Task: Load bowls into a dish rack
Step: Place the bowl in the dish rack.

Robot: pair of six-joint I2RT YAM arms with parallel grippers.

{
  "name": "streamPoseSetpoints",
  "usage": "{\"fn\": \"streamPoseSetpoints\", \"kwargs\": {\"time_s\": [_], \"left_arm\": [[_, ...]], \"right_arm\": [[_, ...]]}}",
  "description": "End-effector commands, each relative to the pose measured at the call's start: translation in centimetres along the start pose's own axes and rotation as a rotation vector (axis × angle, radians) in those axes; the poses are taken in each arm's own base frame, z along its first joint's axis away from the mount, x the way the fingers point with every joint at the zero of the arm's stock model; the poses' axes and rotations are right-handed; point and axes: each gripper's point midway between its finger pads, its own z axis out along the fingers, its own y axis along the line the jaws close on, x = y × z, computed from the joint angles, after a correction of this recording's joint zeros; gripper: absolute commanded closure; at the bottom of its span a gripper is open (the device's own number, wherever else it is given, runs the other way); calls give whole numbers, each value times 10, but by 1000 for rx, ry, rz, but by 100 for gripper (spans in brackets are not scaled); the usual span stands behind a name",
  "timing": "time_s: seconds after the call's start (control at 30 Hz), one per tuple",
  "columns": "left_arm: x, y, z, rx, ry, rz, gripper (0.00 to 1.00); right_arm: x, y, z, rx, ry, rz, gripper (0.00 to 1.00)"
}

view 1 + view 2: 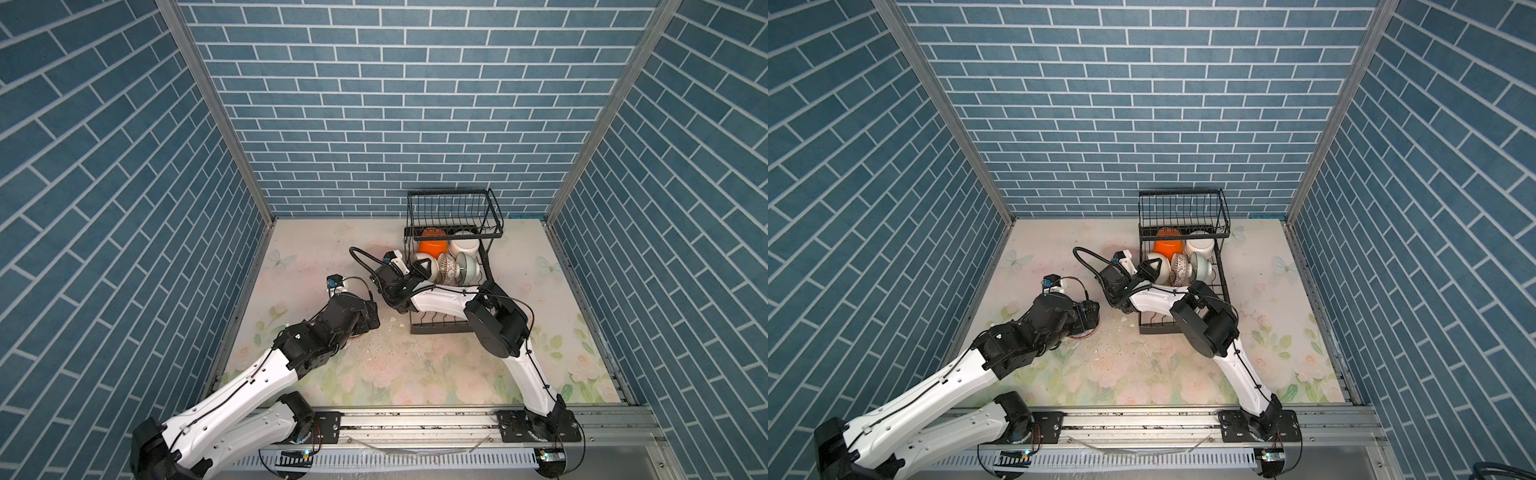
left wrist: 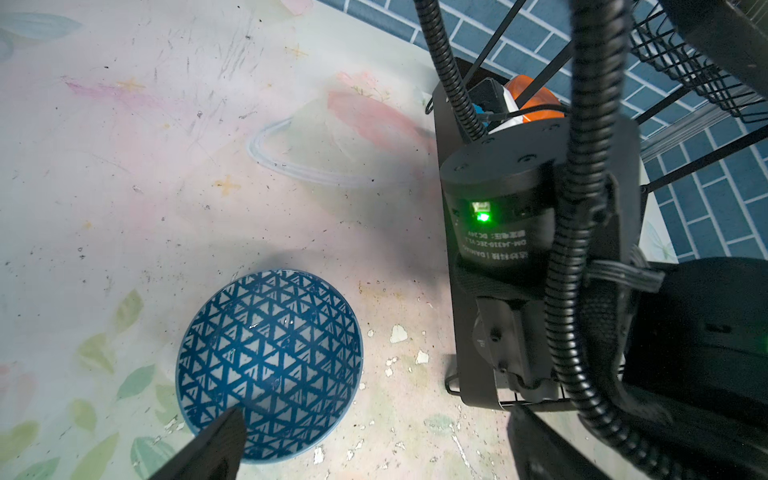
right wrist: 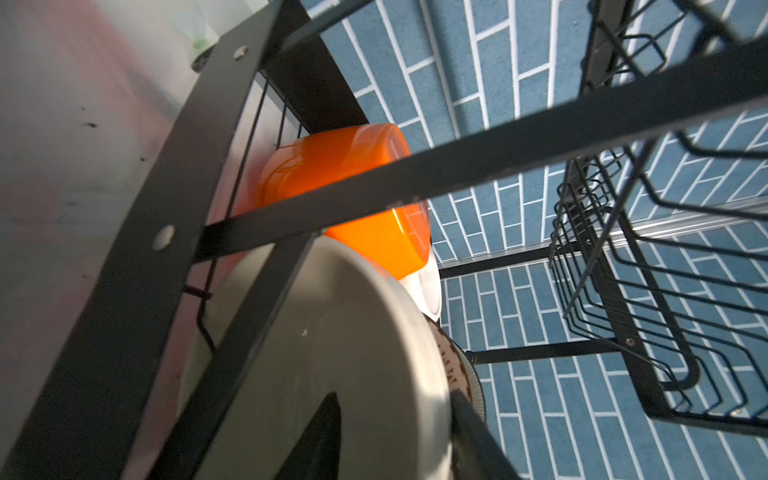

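The black wire dish rack [image 1: 453, 208] [image 1: 1183, 203] stands at the back right. In its lower tray sit an orange bowl [image 1: 432, 248] [image 3: 345, 183], a white bowl [image 1: 464, 248], a cream bowl [image 1: 430, 266] [image 3: 332, 332], a reddish-brown patterned bowl [image 1: 448, 268] and a mint bowl [image 1: 467, 266]. My right gripper [image 1: 422, 270] [image 3: 392, 415] straddles the cream bowl's rim with its jaws apart, open. A blue-and-white bowl [image 2: 270, 357] rests upright on the table. My left gripper [image 2: 374, 449] hangs open over it, one finger [image 2: 216, 440] above its inside; the arm hides both in the top views.
White chips [image 2: 398, 333] [image 1: 392, 320] litter the floral tabletop between the arms. My right arm's wrist and cable [image 2: 498, 216] sit close beside the left gripper, against the rack's near corner [image 2: 465, 390]. Blue brick walls enclose three sides.
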Motion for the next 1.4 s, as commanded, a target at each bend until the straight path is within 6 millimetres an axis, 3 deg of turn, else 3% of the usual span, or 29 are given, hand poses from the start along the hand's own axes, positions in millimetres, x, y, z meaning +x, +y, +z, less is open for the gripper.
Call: {"fn": "streamPoseSetpoints", "kwargs": {"time_s": [0.0,0.2,0.4,0.53,1.0,1.37], "left_arm": [[1,9,-1,-29,-8,10,0],[-1,10,-3,-30,-14,9,0],[-2,11,-6,-32,-21,10,0],[-3,13,-7,-42,-24,14,0],[-5,16,-10,-59,-28,21,0],[-5,19,-11,-70,-30,24,0]], "right_arm": [[13,22,3,-45,14,-52,48],[9,9,1,-41,7,-26,30],[6,-4,-4,-53,-4,1,20],[7,-14,-9,-99,-5,36,17],[24,-11,-30,-335,11,144,15],[32,-24,-44,-420,13,212,15]]}}
